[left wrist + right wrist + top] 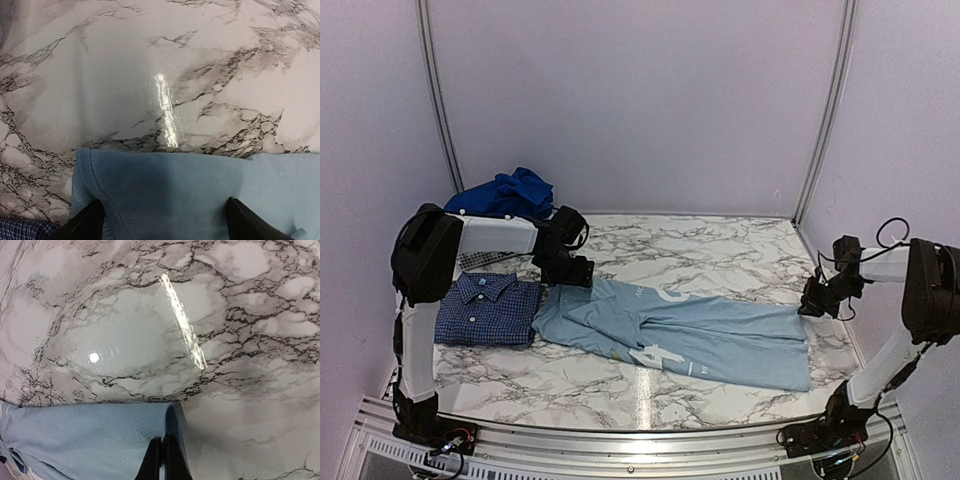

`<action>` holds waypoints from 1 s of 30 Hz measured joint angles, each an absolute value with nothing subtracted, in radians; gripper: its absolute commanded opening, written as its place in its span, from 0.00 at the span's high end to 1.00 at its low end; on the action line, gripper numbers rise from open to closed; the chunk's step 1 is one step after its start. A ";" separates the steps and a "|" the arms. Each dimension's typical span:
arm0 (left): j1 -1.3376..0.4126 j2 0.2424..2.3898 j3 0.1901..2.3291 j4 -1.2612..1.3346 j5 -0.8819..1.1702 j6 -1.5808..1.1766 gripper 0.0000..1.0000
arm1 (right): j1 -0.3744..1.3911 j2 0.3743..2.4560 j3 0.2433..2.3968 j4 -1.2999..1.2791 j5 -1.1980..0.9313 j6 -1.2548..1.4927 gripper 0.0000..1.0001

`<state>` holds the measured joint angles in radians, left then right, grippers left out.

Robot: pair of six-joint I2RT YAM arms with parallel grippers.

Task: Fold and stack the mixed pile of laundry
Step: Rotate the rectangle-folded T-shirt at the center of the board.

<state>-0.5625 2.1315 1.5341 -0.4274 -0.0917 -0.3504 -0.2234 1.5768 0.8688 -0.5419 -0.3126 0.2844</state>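
Observation:
A pale blue T-shirt with white print lies spread flat across the marble table. My left gripper hovers over its far left corner, jaws wide open; in the left wrist view the two dark fingertips straddle the shirt's cloth beside a seam. At the shirt's far right corner, my right gripper is shut, pinching a raised fold of the T-shirt between its fingers. A folded navy small-check shirt lies at the left. Royal blue clothes are heaped at the back left.
The marble table is enclosed by pale walls, with metal posts at the back corners. A metal rail runs along the near edge by both arm bases. A corner of the navy shirt shows in the left wrist view.

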 measured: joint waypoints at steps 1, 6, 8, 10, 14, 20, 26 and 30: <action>-0.556 2.133 1.531 -0.427 -0.092 -0.355 0.14 | -0.224 1.574 0.865 -0.541 -0.307 0.286 1.00; -0.535 2.135 1.522 -0.416 -0.101 -0.366 0.16 | -0.246 1.525 0.812 -0.547 -0.255 0.297 1.00; -0.532 2.135 1.521 -0.414 -0.103 -0.371 0.16 | -0.269 1.510 0.789 -0.547 -0.244 0.303 1.00; -0.528 2.137 1.521 -0.410 -0.102 -0.378 0.17 | -0.287 1.509 0.770 -0.547 -0.236 0.308 1.00; -0.516 2.139 1.522 -0.398 -0.095 -0.381 0.12 | -0.293 1.507 0.762 -0.546 -0.233 0.310 0.69; -0.510 2.131 1.527 -0.401 -0.066 -0.343 0.02 | -0.295 1.497 0.821 -0.571 -0.259 0.292 0.49; -0.554 2.030 1.505 -0.446 -0.070 -0.297 0.04 | -0.231 1.427 0.946 -0.581 -0.315 0.236 0.45; -0.618 1.927 1.433 -0.456 -0.060 -0.304 0.07 | -0.109 1.441 0.987 -0.554 -0.420 0.195 0.46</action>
